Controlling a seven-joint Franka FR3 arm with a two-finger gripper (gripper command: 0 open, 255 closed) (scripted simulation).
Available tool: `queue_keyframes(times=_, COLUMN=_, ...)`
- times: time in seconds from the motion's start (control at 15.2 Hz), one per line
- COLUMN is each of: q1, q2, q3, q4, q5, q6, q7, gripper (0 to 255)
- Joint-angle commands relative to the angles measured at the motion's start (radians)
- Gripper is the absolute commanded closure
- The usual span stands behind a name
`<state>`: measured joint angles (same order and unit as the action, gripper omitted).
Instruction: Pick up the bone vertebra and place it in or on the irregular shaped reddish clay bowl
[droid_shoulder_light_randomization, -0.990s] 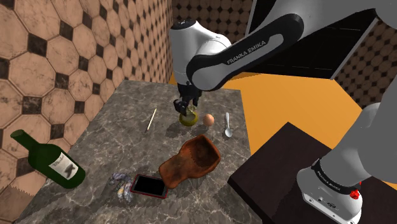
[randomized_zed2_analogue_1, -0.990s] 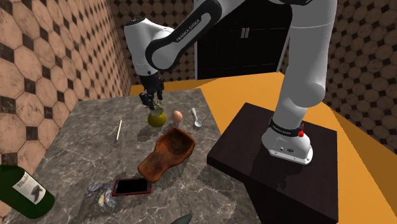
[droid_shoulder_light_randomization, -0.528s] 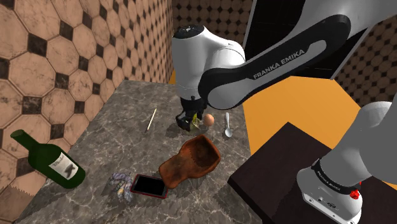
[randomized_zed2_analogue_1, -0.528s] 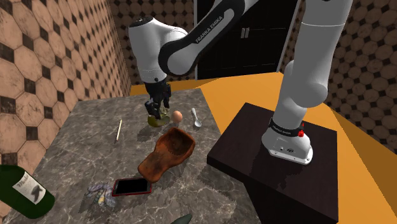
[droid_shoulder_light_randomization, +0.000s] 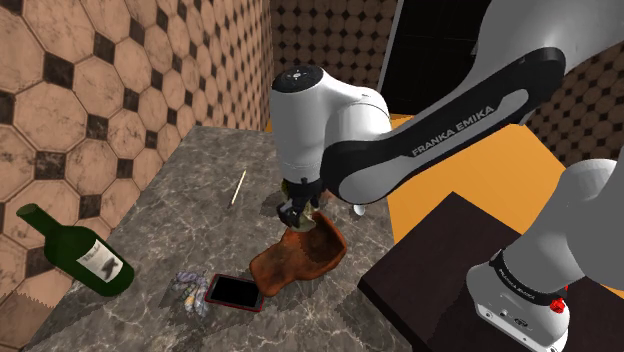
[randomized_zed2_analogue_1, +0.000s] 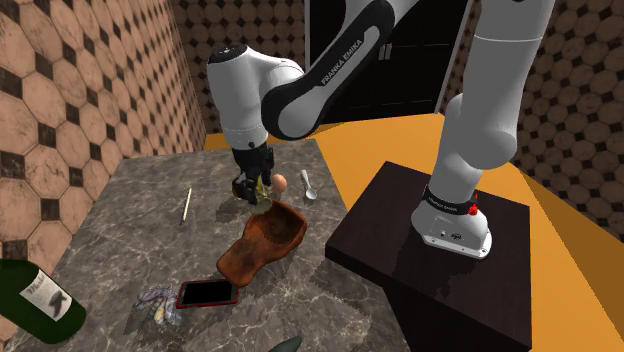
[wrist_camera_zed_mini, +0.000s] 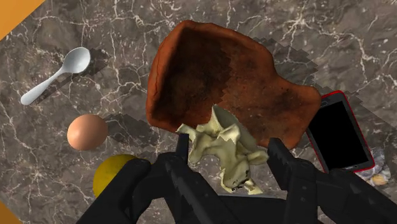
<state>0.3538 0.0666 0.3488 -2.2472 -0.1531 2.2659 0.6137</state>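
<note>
one end effector (wrist_camera_zed_mini: 229, 149) pointing down, clasping vertebra (wrist_camera_zed_mini: 219, 139) over bowl (wrist_camera_zed_mini: 210, 76)

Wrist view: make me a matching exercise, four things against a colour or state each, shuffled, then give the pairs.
Things:
1. vertebra
2. spoon
3. egg
4. phone

Descriptions:
A. white, with a long handle
B. black screen in a red case
C. pale, clasped in the gripper at the rim of the bowl
D. orange-brown and round

Pairs: 1-C, 2-A, 3-D, 4-B
</note>
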Motion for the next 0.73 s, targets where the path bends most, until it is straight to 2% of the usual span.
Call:
queue_keyframes(times=0.0, q1=0.0, q2=0.018, q3=-0.002, q4=-0.009, q5=-0.012, q6=0.025, q7=0.009, gripper=255)
queue_keyframes(times=0.4, q1=0.004, q2=0.077, q3=-0.009, q4=-0.029, q5=-0.051, q6=0.098, q7=0.042, gripper=255)
queue_keyframes(times=0.46, q1=0.004, q2=0.066, q3=-0.006, q4=-0.026, q5=-0.043, q6=0.085, q7=0.038, gripper=255)
queue_keyframes(times=0.53, q1=0.004, q2=0.066, q3=-0.006, q4=-0.026, q5=-0.043, q6=0.085, q7=0.038, gripper=0)
queue_keyframes(times=0.66, q1=0.011, q2=0.108, q3=-0.016, q4=-0.059, q5=-0.074, q6=0.176, q7=0.106, gripper=0)
